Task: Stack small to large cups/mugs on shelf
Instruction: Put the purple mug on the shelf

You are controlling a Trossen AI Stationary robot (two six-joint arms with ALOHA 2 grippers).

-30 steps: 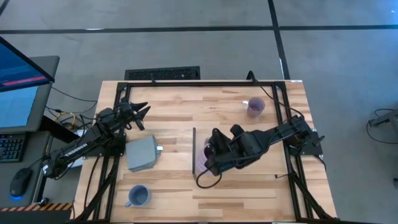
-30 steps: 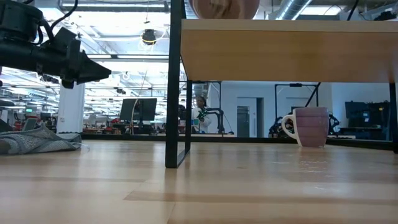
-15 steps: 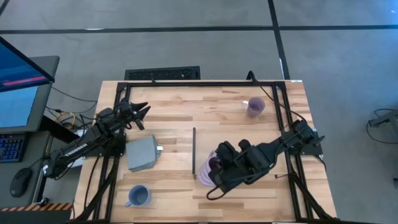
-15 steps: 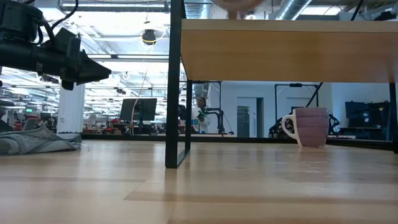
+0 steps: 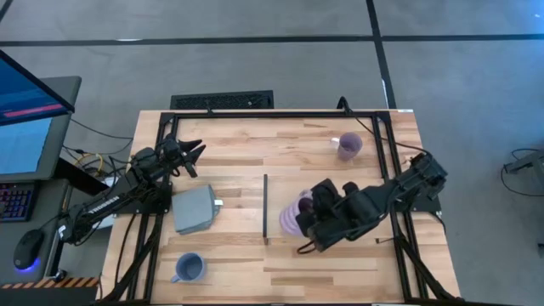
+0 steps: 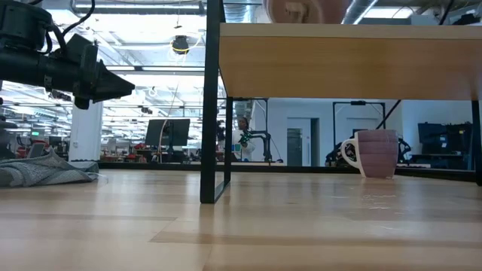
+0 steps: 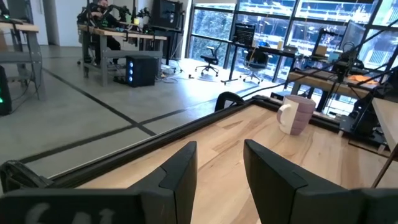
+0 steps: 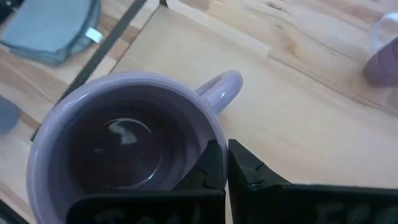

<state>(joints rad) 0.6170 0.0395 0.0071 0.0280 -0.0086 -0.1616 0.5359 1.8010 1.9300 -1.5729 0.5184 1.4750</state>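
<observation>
- In the high view the right arm lies across the shelf (image 5: 340,183) and covers most of the lavender mug (image 5: 294,214) it carries; only a part of the rim and ribbed side shows beside the dark wrist, near the thin black strip (image 5: 265,208) on the shelf's short edge; whether the mug's base touches the panel cannot be told from above
- The right gripper (image 8: 219,163) is pinched on that mug's rim just by the handle, fingers pressed together over the wall; the wrist view looks down into the mug, which is dark inside with a small glint at the bottom and shows nothing in it
- In the low view the shelf's wooden edge (image 6: 346,64) cuts off everything above it; only a blurred rounded shape (image 6: 297,10) shows over the top, too cropped to tell apart
- The second lavender mug (image 5: 348,145) stands upright on the tabletop beyond the shelf's far side, apart from the arm; the low view shows it under the shelf line, handle to one side; its inside cannot be seen well
- The blue-grey mug (image 5: 189,269) stands upright near the table's front edge on the left, well apart from the shelf; its opening looks bare
- A folded grey cloth (image 5: 194,209) lies between that mug and the left arm
- The left gripper (image 7: 217,177) hovers over the table's left part with fingers apart, grasping nothing; its wrist view reaches the far lavender mug and the room beyond
</observation>
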